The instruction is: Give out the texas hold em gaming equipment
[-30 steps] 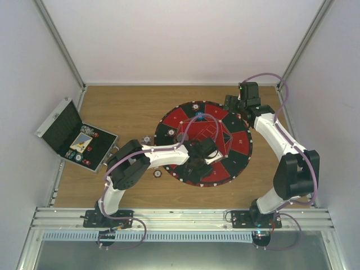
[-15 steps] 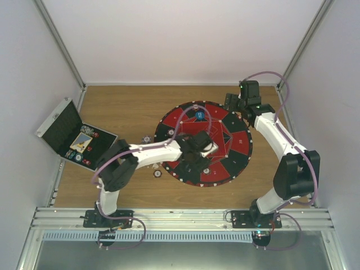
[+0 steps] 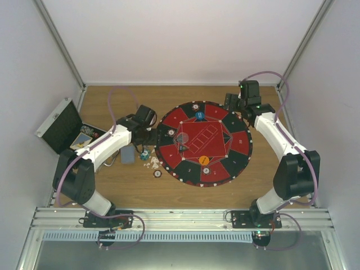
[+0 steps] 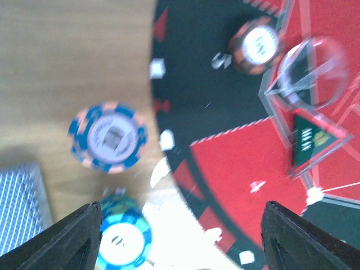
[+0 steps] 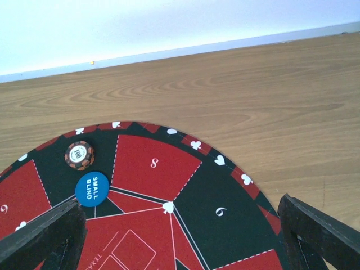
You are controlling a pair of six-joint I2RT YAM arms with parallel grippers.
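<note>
My left gripper (image 3: pixel 154 136) hangs open just off the mat's left edge, its jaws wide with nothing between them (image 4: pixel 183 247). Below it lie a blue-and-orange striped chip (image 4: pixel 108 136), a teal chip (image 4: pixel 121 239) and the grey-blue card deck (image 4: pixel 19 205) (image 3: pixel 127 155). On the round red-and-black mat (image 3: pixel 239 140) sit an orange disc (image 3: pixel 204 160), a blue "small blind" disc (image 5: pixel 92 188) (image 3: pixel 199 115) and a dark red chip (image 5: pixel 79 154). Another dark red chip (image 4: pixel 257 45) lies on the mat's left part. My right gripper (image 5: pixel 180 242) (image 3: pixel 230 103) hovers open over the mat's far right edge.
The open black case (image 3: pixel 62 126) stands at the left with chips and cards inside. Loose chips (image 3: pixel 157 173) lie on the wood between the deck and the mat. A clear plastic piece (image 4: pixel 309 70) rests on the mat near the left gripper. White walls enclose the table.
The left arm has swung from over the mat's middle to its left edge and its jaws have opened. An orange disc now shows where the gripper was. The right arm is unmoved.
</note>
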